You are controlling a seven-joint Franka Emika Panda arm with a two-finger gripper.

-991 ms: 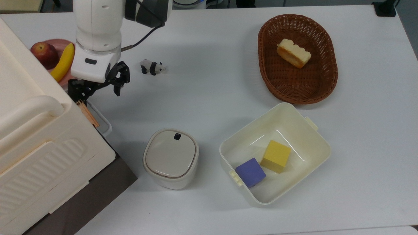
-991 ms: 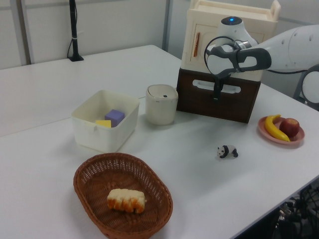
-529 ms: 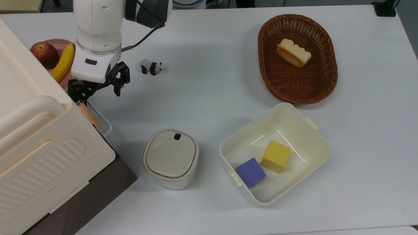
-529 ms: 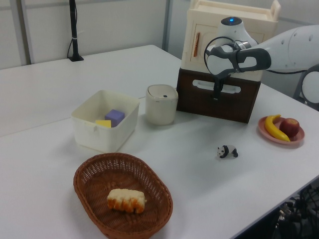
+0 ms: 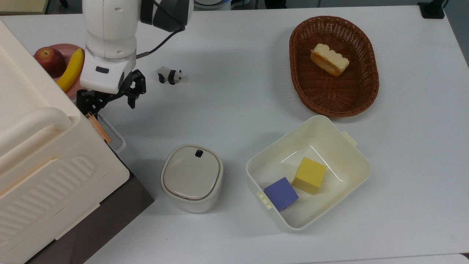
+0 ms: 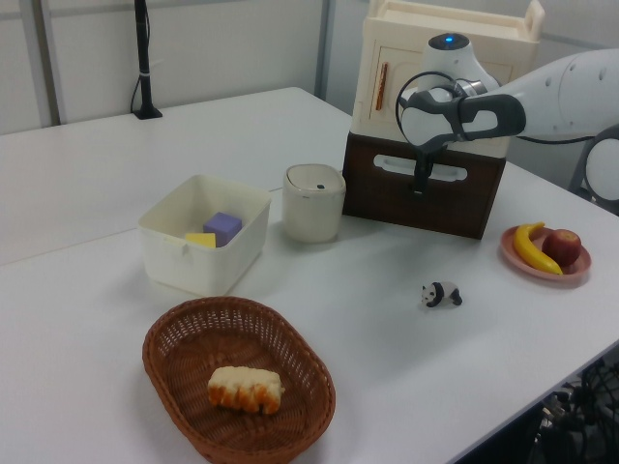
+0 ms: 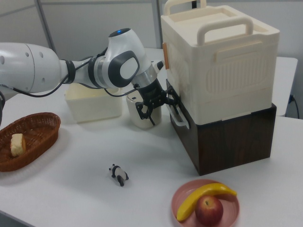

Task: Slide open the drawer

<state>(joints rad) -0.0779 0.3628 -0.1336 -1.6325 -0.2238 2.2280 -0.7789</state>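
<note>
- Your drawer (image 6: pixel 423 198) sits at the base of the stack, dark brown front under the cream ribbed plastic box (image 7: pixel 222 66), with its white loop handle (image 7: pixel 178 115) standing out from the panel; the front looks flush, not pulled out.
- The gripper (image 7: pixel 157 103) is at that handle — black fingers (image 5: pixel 132 96) spread to either side of the bar in the top view, not clamped on it.
- Just beside the drawer stands a small rounded cream bin (image 5: pixel 191 178) with a smooth lid.
- Beyond it, an open cream tub (image 5: pixel 348 154) holds two cubes — a yellow one (image 5: pixel 309 175) and a purple one (image 5: pixel 281 193), touching at a corner.
- An oval brown wicker basket (image 5: pixel 304 84) holds one piece of bread (image 5: pixel 329 59).
- A pink plate (image 7: pixel 182 198) carries a banana (image 7: pixel 203 198) and an apple (image 7: pixel 209 210).
- A toy panda (image 5: pixel 170 75) stands alone on the white table (image 5: pixel 238 91).
</note>
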